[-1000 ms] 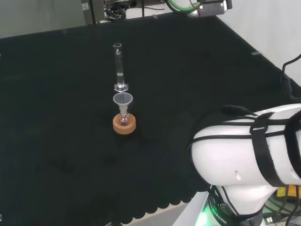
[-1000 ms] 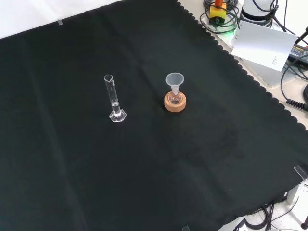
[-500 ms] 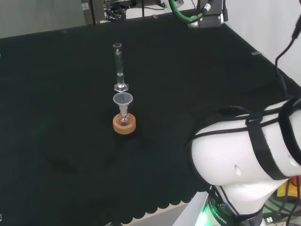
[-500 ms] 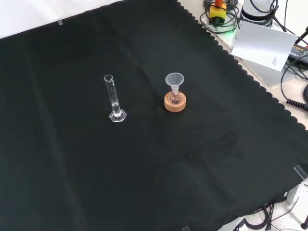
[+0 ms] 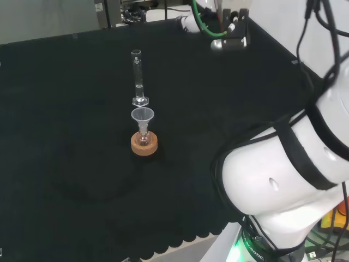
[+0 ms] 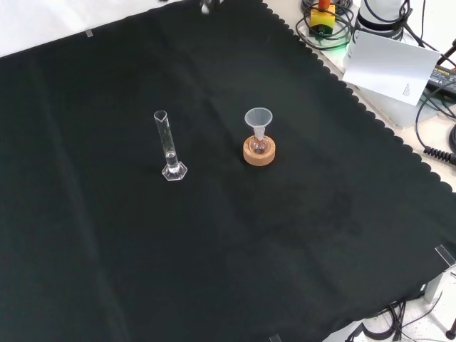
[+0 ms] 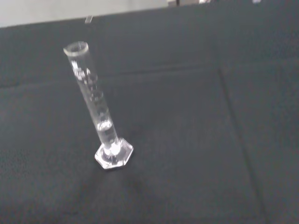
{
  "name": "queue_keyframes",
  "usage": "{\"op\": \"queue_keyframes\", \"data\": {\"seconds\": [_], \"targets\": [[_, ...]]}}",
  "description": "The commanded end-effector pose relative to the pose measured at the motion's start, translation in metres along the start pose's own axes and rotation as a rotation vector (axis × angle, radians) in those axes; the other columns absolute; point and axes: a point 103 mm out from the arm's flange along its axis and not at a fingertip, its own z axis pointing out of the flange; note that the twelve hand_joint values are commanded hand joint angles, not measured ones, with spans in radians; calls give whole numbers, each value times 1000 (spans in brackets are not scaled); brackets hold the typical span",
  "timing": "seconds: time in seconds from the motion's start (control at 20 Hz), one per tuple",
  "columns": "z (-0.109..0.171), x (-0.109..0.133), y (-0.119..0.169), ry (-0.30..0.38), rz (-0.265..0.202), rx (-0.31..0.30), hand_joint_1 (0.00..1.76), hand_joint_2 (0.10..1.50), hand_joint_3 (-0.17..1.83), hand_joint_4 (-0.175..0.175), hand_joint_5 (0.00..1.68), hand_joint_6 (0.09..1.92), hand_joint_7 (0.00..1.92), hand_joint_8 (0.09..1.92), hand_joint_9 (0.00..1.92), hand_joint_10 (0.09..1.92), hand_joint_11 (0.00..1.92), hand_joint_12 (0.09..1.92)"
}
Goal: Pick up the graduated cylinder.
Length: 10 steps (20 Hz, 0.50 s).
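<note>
Arm link has swung up at head view's right. Cylinder [image 5: 138,77] unmoved, upright at upper centre: clear tube, hexagonal foot. Funnel [image 5: 142,116] in flask on cork ring [image 5: 144,144] beside. Fingers: cannot tell.

In the head view, the arm's big white links [image 5: 283,174] fill the lower right of the frame, strapped with black cables. The arm reaches up along the right edge to the top centre, where the hand [image 5: 229,33] hangs above the cloth, its fingers unclear.
</note>
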Motion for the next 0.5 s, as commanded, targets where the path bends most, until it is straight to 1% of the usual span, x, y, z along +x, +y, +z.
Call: {"op": "queue_keyframes", "data": {"seconds": [0.05, 0.35, 0.5], "targets": [[63, 6, 62, 57, -67, 7, 508, 1262, -175, -52, 285, 87, 135, 650, 374, 655, 215, 1367], [96, 19, 80, 75, -101, 48, 546, 1226, -175, -53, 283, 87, 158, 665, 390, 669, 209, 1368], [112, 24, 87, 110, -111, 72, 556, 1215, -175, -53, 280, 87, 146, 661, 379, 666, 211, 1368]]}}
